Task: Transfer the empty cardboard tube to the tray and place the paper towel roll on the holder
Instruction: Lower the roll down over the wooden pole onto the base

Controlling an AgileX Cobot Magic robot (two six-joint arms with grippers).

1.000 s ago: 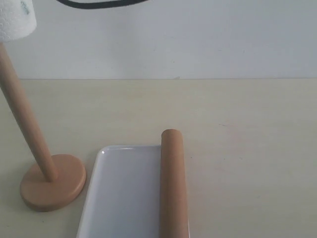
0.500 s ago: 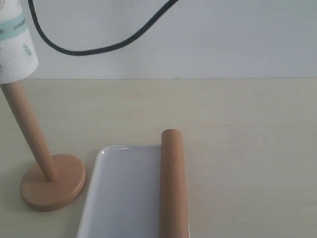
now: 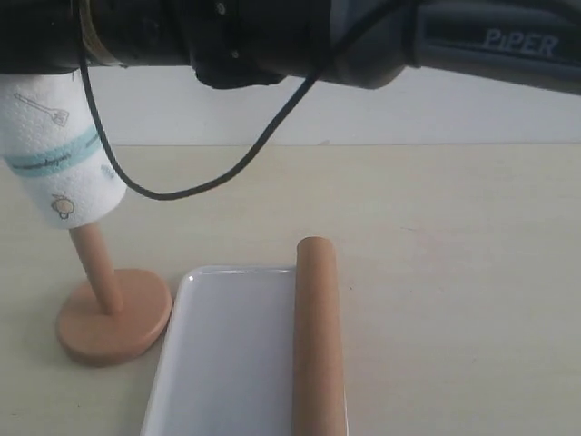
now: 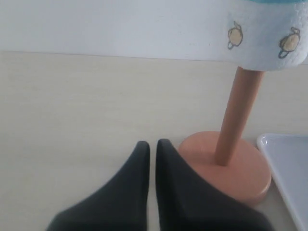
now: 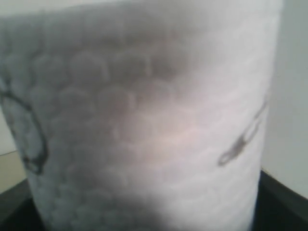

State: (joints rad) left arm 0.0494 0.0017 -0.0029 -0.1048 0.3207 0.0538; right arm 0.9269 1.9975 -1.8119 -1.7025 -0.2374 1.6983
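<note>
The paper towel roll (image 3: 59,150) sits tilted over the top of the holder (image 3: 113,318), with the lower dowel bare beneath it. My right arm (image 3: 381,41) reaches across the top of the exterior view to the roll's upper end. In the right wrist view the paper towel roll (image 5: 144,120) fills the frame and hides the fingertips. The cardboard tube (image 3: 318,345) lies along the right rim of the tray (image 3: 222,363). My left gripper (image 4: 148,144) is shut and empty, above the table, short of the holder's base (image 4: 240,166).
A black cable (image 3: 218,173) hangs from the right arm over the table to the right of the holder. A pale wall runs behind the table's far edge (image 3: 408,143). The tray's corner (image 4: 286,159) lies close to the holder's base.
The roll has come down over the dowel's top. The right arm has dropped into the exterior view. The holder has shifted a little to the right and stands more upright.
</note>
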